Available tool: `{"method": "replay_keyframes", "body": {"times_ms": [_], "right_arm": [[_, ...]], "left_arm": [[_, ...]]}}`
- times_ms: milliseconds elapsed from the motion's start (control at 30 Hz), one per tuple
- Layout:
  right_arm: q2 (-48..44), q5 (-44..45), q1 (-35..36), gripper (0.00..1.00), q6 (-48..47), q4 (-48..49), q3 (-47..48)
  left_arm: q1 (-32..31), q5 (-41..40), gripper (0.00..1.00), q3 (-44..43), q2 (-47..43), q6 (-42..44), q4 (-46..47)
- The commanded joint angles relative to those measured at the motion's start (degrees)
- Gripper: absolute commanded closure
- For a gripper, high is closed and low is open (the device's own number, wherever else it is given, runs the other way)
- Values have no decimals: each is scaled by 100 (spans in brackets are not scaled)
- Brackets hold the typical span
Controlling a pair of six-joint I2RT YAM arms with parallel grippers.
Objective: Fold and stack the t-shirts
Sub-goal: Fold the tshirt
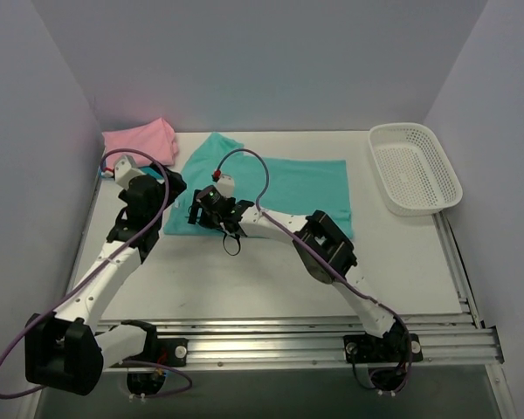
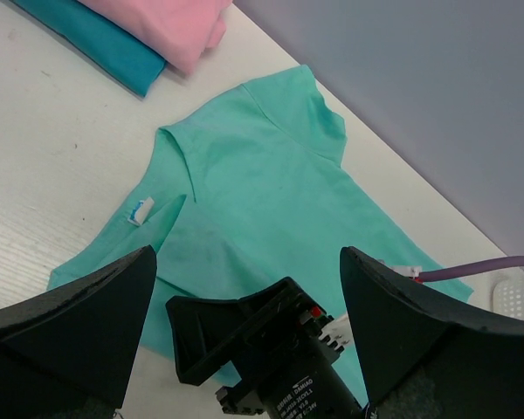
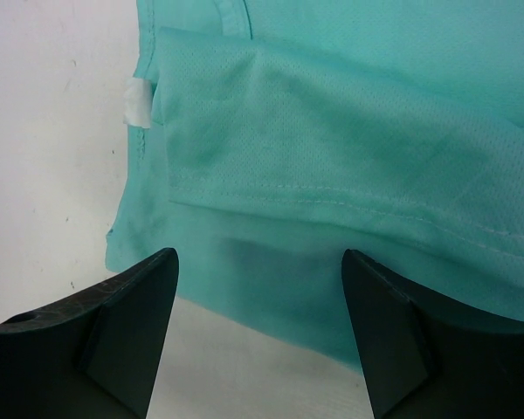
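Top external shows me the green shirt [image 1: 288, 188] spread flat at centre, the pink shirt [image 1: 140, 140] folded at its 10 o'clock, my right gripper [image 3: 258, 262] parted, ungrasping, over its 8 o'clock hem, and my left gripper [image 2: 246, 262] released at 9 o'clock.

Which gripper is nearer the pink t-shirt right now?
Left. The left gripper hangs just on the near side of the pink t-shirt in the far-left corner. The right gripper is farther off, over the near left edge of the teal-green t-shirt.
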State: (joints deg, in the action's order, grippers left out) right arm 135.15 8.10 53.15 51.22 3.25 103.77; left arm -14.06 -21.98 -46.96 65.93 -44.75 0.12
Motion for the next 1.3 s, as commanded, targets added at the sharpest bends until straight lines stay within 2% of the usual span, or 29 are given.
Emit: {"method": "replay_keyframes", "body": {"times_ms": [0, 467, 867, 1067, 1267], "right_arm": [[266, 183, -155, 28, -59, -201, 310], [714, 254, -410, 30, -235, -324, 1022], [714, 140, -472, 30, -280, -430, 1181], [495, 113, -498, 31, -139, -96, 374], [-102, 69, -314, 32, 125, 290, -1120]], "left_arm": [[44, -43, 5, -15, -107, 19, 58], [44, -35, 5, 3, -1, 28, 146], [44, -96, 5, 3, 7, 54, 137], [44, -87, 5, -6, 51, 54, 164], [70, -61, 5, -6, 60, 63, 181]]}}
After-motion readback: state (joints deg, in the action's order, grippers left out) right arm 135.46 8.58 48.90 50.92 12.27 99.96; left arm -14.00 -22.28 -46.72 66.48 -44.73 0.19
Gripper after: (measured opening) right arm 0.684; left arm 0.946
